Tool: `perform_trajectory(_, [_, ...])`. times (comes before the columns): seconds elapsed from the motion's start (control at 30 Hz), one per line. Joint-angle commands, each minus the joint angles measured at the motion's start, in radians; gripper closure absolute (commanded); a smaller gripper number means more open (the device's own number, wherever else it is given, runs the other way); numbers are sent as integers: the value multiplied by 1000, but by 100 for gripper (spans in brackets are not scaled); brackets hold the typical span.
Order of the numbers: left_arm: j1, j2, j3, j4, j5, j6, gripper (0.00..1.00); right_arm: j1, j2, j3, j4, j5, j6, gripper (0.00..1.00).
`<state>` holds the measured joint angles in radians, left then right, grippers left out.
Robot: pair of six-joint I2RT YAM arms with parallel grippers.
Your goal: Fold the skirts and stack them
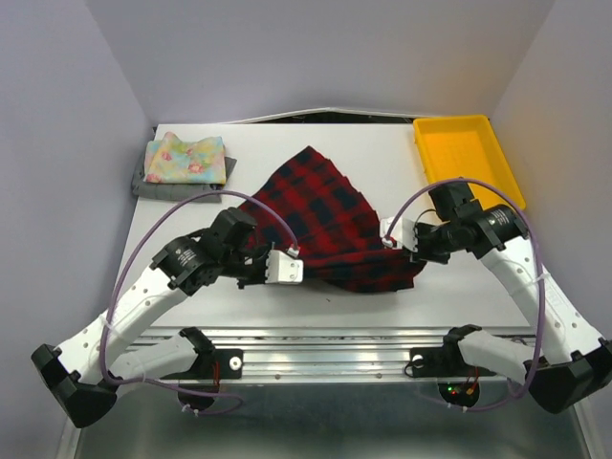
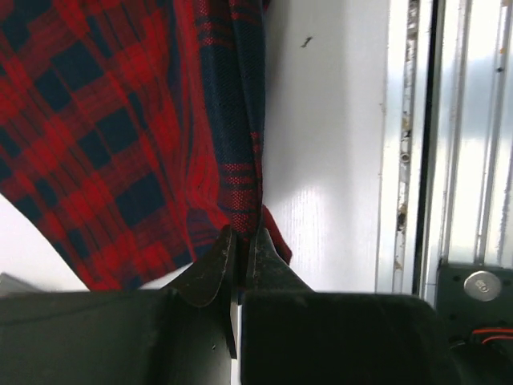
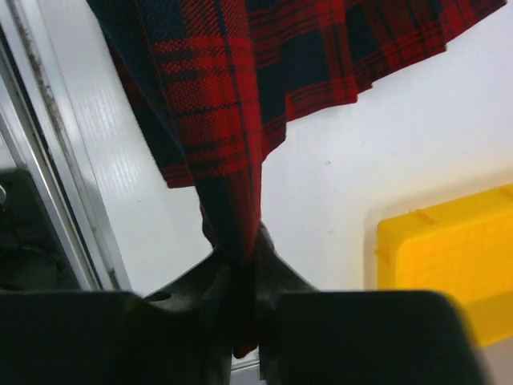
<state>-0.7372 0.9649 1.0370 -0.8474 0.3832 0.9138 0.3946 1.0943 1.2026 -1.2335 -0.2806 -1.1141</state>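
As seen from the top camera, the plaid skirt is spread across the middle of the table, between the two arms. The left gripper is closed on the skirt's near left edge, and the right gripper is closed on its right edge. At the far left, the floral skirt is laid folded on the grey skirt, both well apart from the plaid one. A yellow tray is set at the far right corner.

From the left wrist, the jaws are seen pressed nearly together, with a fold of plaid cloth pinched between them; the rest of the cloth is stretched away over the white tabletop.

From the right wrist, the jaws are seen clamped on a bunched edge of plaid cloth, and the tray is seen at the right, apart from the cloth.
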Motion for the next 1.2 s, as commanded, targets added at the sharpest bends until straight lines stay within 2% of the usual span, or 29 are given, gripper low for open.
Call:
perform_trajectory(0.0, [-33, -28, -71, -47, 66, -7, 100, 6, 2, -27, 0, -66, 66, 60])
perform_trajectory(0.03, [-34, -16, -81, -45, 69, -10, 100, 6, 18, -41, 35, -75, 94, 49])
perform_trajectory(0.07, [-36, -5, -98, -38, 75, -15, 100, 6, 57, -61, 67, -80, 140, 34])
perform_trajectory(0.13, [-36, 23, -110, -27, 94, -23, 100, 6, 116, -57, 98, -77, 158, 27])
perform_trajectory(0.2, [-37, 43, -112, -13, 112, -24, 100, 6, 173, -23, 66, -40, 155, 8])
perform_trajectory(0.37, [-39, 95, -92, 1, 108, -18, 100, 6, 61, -70, 52, -35, 57, 4])
perform_trajectory(0.47, [-39, 141, -92, 40, 82, -100, 100, 6, 64, -67, -41, -81, 45, 11])
perform_trajectory(0.6, [-15, 285, -23, 47, 121, -167, 100, 6, 147, -71, 20, -91, 117, 16])
perform_trajectory(0.73, [114, 479, 110, 42, 250, -194, 100, 6, 243, -20, 75, -74, 143, 16])
perform_trajectory(0.83, [269, 653, 291, -50, 336, -181, 100, 6, 295, 75, 78, -55, 145, 15])
perform_trajectory(0.87, [269, 694, 331, -70, 351, -178, 100, -3, 306, 99, 72, -58, 146, 14])
perform_trajectory(0.97, [384, 846, 472, -146, 405, -173, 100, -3, 354, 187, 20, -83, 187, 10])
perform_trajectory(1.03, [415, 924, 538, -176, 431, -170, 100, -3, 395, 219, -29, -126, 203, 8])
perform_trajectory(1.17, [437, 954, 549, -183, 413, -153, 100, -3, 473, 258, -99, -215, 253, 2])
